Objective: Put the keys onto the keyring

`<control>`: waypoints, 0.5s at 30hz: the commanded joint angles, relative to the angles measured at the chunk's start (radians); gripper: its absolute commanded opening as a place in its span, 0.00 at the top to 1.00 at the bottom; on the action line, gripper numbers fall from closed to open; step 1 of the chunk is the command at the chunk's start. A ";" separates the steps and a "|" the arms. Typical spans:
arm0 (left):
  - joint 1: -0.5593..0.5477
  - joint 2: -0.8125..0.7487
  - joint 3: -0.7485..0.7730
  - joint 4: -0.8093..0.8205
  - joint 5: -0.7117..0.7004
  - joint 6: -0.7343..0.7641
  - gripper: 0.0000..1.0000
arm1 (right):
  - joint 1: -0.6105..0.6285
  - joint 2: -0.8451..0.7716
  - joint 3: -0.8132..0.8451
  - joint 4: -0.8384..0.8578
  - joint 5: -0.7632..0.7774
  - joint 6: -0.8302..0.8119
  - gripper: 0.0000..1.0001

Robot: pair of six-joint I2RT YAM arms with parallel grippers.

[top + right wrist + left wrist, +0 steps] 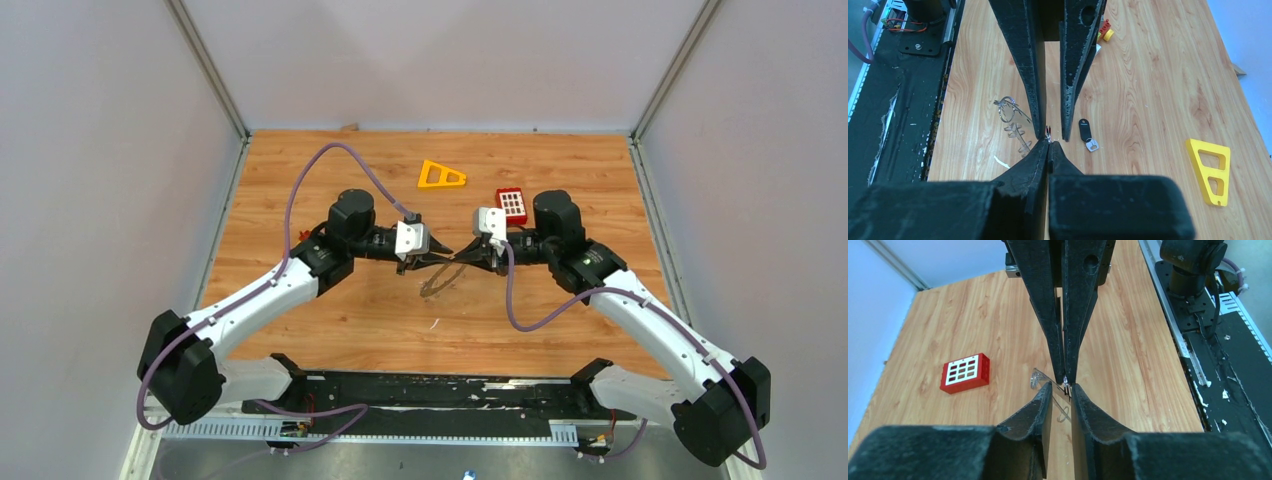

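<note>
Both grippers meet above the middle of the table. My right gripper (463, 256) (1049, 143) is shut, pinching the rim of the thin grey keyring (437, 283) (1037, 378) (1008, 109), which hangs tilted above the wood. My left gripper (445, 256) (1062, 390) faces it tip to tip. Its jaws stand a narrow gap apart, and the ring's edge runs through that gap. Whether the pads touch the ring I cannot tell. A black-headed key (1084, 130) with a small silvery part lies flat on the table beneath the left gripper, apart from both grippers.
A red keypad block (511, 205) (965, 372) sits behind the right arm. An orange triangular frame (441, 176) (1210, 170) lies farther back. Small red and yellow pieces (1105, 30) lie by the left arm. The black base strip (430, 390) runs along the near edge.
</note>
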 commanded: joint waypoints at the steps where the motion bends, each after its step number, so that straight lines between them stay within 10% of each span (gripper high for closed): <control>1: 0.003 0.010 0.051 0.007 0.018 -0.004 0.75 | -0.003 -0.004 0.010 0.024 -0.038 -0.027 1.00; 15: 0.010 -0.007 0.001 0.115 -0.037 -0.101 1.00 | -0.009 -0.003 0.026 0.025 0.061 0.024 0.91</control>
